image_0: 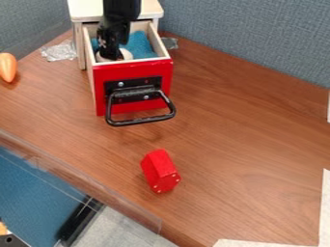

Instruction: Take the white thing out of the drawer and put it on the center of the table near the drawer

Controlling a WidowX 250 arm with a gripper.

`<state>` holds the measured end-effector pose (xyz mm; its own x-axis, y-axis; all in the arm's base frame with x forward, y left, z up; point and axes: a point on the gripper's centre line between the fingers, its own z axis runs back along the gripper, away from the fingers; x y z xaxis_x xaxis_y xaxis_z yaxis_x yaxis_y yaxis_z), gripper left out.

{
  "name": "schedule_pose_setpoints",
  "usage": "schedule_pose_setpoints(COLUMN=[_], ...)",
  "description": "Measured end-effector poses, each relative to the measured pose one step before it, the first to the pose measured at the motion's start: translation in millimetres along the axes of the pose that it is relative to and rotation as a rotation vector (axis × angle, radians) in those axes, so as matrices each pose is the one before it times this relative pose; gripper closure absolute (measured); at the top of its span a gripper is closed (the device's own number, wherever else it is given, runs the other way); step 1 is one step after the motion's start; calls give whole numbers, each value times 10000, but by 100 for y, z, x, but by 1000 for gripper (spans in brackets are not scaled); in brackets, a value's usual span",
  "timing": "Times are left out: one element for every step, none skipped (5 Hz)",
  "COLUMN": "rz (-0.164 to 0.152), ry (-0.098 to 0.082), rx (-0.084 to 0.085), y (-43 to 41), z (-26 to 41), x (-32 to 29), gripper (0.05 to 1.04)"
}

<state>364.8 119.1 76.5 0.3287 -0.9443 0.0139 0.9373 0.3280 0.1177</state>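
Blue-gray fabric partitions (251, 48) stand behind a brown wood-grain table (226, 144), meeting at a corner behind a small cabinet (84, 10) with a pale top. Its drawer (161, 72) is pulled out toward the camera, showing a red front, pale wooden sides and a black metal handle (142, 120) that sticks out over the table. Inside the drawer, a blue cloth (142, 44) lies toward the back and right. The white thing (127, 54) is in the drawer too, close behind the red front, partly hidden by the gripper (111, 55), which hangs down into the drawer from the top edge of the view. Its jaws stand spread; I cannot tell whether they have hold of the white thing. Crumpled clear plastic (59, 51) lies on the table just left of the cabinet, and another clear piece (170, 42) lies by the drawer's right side. Near the left edge of the view is an orange, rounded object (7, 66). In front of the drawer, apart from the handle, a red, many-sided block (158, 169) lies on the table, small pale dots on its near end. A clear strip (97, 185) runs along the table's lower left edge.
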Motion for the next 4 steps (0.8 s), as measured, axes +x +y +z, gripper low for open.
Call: schedule_pose_setpoints(rz=[177,68,-30,-120], ry=[144,-2,-350,-593], rx=[218,-16,-293,-49], y=[100,-87,-274,-73], z=[-428,-337,311,1889], x=[-296,-276,57,506], gripper=[662,802,852,943])
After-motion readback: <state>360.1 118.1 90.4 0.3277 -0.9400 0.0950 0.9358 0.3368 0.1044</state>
